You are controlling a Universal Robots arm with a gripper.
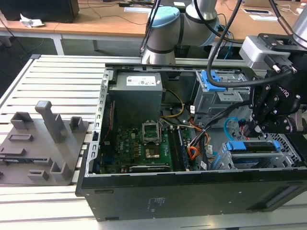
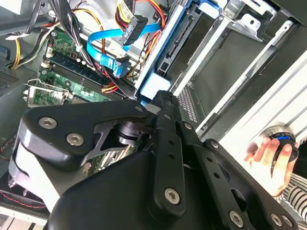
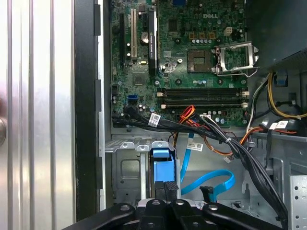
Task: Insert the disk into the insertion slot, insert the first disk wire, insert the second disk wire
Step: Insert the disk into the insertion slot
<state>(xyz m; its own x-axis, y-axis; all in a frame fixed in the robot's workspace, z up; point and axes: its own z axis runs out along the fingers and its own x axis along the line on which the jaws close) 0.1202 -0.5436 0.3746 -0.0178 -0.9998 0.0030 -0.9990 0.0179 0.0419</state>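
**Exterior view and both wrist views: gripper tips held clear of the disk's blue carrier**

Exterior view: an opened computer case is laid on a slatted metal table. The gripper is lowered into the end of the case at the exterior view's right. The disk, recognised by its bright blue carrier, is seen lying inside the insertion slot, directly beneath the gripper. How fully it is seated cannot be told. A taller grey cage with a blue latch is placed beyond the insertion slot. The motherboard is set well apart, toward the exterior view's left.

In the first wrist view the gripper is shown with its two fingers pressed together, nothing being visible between them. The tips are seen over the end of the carrier of the disk, which is framed by the grey sheet metal of the insertion slot. A flat blue cable is looped just beside the carrier, its black plug lying apart from the disk.

In the second wrist view the gripper is seen in front of the pale blue end of the disk. A person's hand is rested on a dark round object outside the case.
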